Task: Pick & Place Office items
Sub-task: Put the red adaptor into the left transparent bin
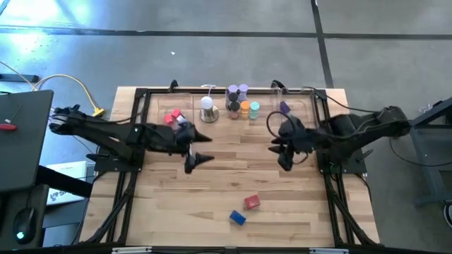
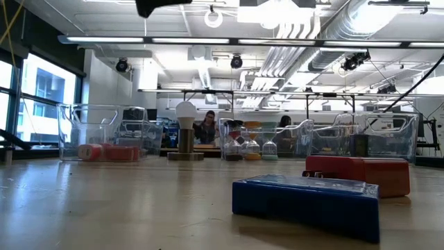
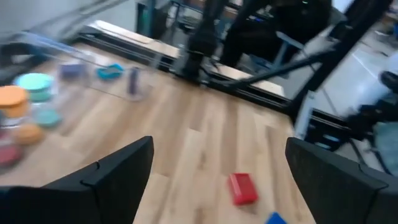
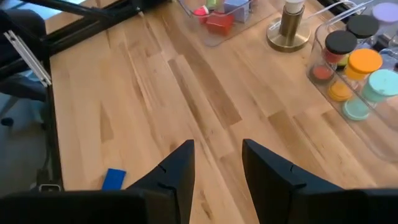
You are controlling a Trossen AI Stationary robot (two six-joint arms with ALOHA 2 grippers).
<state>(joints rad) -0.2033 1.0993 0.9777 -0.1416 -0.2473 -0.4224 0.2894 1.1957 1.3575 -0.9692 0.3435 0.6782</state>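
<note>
A red block [image 1: 252, 202] and a blue block [image 1: 237, 217] lie flat on the wood near the table's near edge; the low view shows the blue block [image 2: 305, 205] in front of the red block [image 2: 357, 173]. Lilac, black, orange and teal sand timers stand at the far edge. Red and pink pieces [image 1: 173, 116] lie in the left clear tray, and a purple piece [image 1: 284, 107] in the right one. My left gripper [image 1: 198, 159] hovers open at mid-table, with the red block [image 3: 242, 188] ahead of it. My right gripper [image 1: 282, 155] hovers open, empty, to its right.
A white dome lamp on a metal base [image 1: 207, 109] stands at the far edge between the left clear tray [image 2: 104, 132] and the sand timers. A black frame [image 1: 141, 93] runs round the tabletop. Bare wood lies between the grippers and the two blocks.
</note>
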